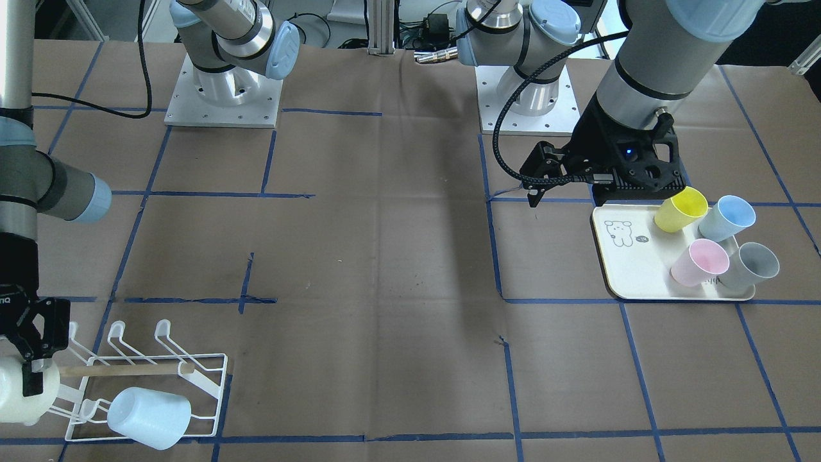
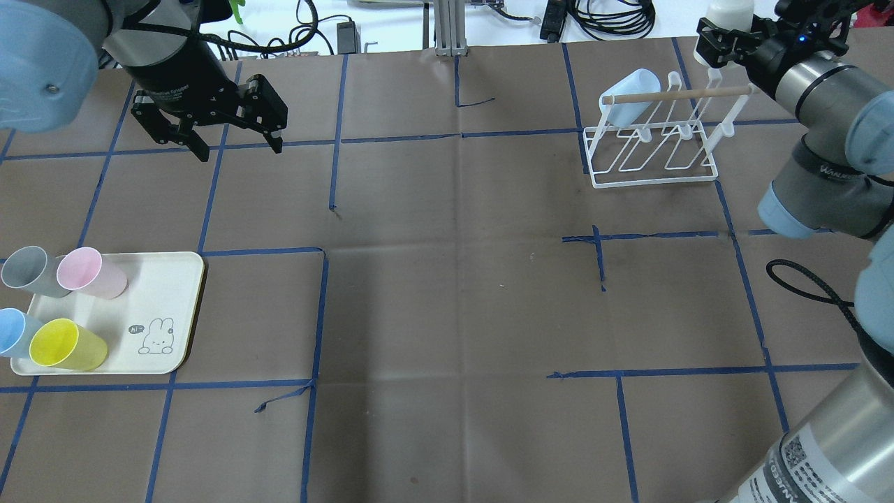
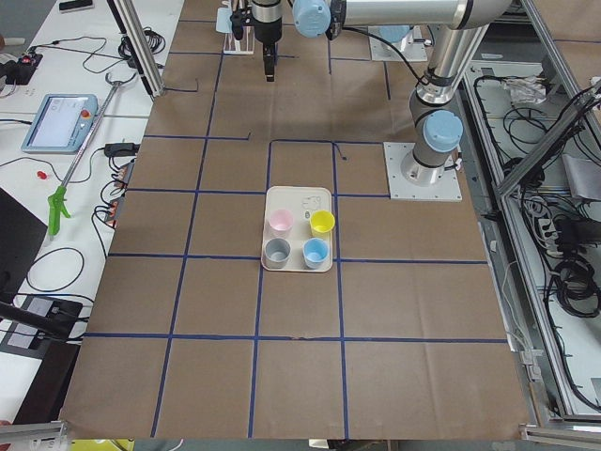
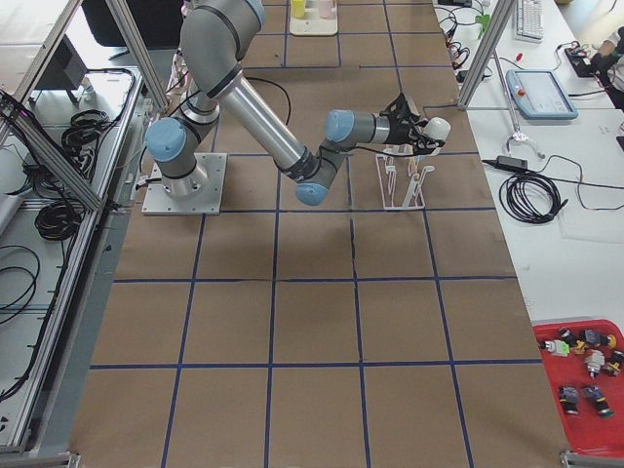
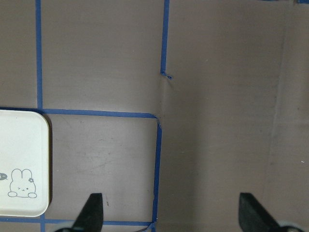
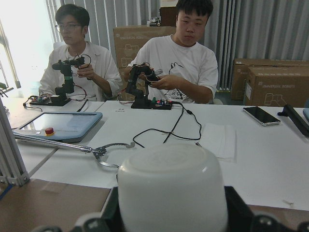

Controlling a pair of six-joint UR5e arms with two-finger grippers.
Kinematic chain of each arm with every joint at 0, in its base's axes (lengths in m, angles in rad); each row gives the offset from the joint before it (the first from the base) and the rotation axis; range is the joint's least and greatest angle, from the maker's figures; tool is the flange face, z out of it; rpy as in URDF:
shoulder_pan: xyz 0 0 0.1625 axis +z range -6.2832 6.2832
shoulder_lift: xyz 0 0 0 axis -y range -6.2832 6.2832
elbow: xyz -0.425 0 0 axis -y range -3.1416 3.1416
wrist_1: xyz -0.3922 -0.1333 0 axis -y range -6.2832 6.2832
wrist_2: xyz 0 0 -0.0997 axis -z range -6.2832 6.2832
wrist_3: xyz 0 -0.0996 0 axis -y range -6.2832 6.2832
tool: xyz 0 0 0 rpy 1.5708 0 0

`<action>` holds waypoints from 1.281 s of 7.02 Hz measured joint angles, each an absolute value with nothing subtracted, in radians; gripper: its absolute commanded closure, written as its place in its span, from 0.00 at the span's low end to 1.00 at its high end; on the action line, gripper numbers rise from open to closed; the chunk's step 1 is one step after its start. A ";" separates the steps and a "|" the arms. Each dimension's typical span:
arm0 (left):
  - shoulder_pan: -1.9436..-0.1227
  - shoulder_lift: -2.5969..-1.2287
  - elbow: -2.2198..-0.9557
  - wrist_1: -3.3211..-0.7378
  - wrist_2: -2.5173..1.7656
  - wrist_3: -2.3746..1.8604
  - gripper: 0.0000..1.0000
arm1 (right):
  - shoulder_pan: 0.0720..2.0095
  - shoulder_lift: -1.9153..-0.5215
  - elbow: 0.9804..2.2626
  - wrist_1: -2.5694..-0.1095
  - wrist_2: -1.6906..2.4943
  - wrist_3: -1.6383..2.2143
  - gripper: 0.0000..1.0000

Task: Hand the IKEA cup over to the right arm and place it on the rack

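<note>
- Right gripper (image 2: pixel 730 35) pinches a white cup (image 6: pixel 171 186) beside the rack (image 2: pixel 654 143), where a blue cup (image 1: pixel 149 417) sits.
- Left gripper (image 2: pixel 239 150), spread, hangs near the tray (image 2: pixel 164 286).

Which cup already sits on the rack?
The pale blue cup, hung on the rack; the white cup is in the right gripper, four others on the tray.

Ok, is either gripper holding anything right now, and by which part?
The right gripper is shut on the white cup, clamped across its side wall, base pointing outward. The left gripper is open and empty.
</note>
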State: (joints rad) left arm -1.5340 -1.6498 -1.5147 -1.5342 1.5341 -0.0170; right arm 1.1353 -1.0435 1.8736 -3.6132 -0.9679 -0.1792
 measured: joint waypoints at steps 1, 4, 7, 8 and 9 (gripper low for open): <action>-1.535 -1.641 -1.517 -1.534 1.535 -0.018 0.00 | 1.118 -1.027 1.863 -3.614 -0.956 -0.194 0.78; -1.539 -1.635 -1.523 -1.533 1.539 -0.021 0.00 | 1.099 -0.992 1.816 -3.611 -0.929 -0.215 0.78; -1.541 -1.637 -1.524 -1.521 1.544 -0.021 0.01 | 1.106 -0.953 1.781 -3.611 -0.927 -0.212 0.78; -1.542 -1.637 -1.524 -1.517 1.545 -0.020 0.01 | 1.112 -0.948 1.780 -3.611 -0.928 -0.210 0.78; -1.543 -1.636 -1.524 -1.514 1.545 -0.019 0.01 | 1.118 -0.944 1.781 -3.613 -0.928 -0.209 0.79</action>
State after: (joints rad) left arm -1.5426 -1.6360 -1.5238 -1.5136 1.5451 -0.0188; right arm 1.1182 -0.9442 1.7809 -3.6128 -0.9279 -0.2087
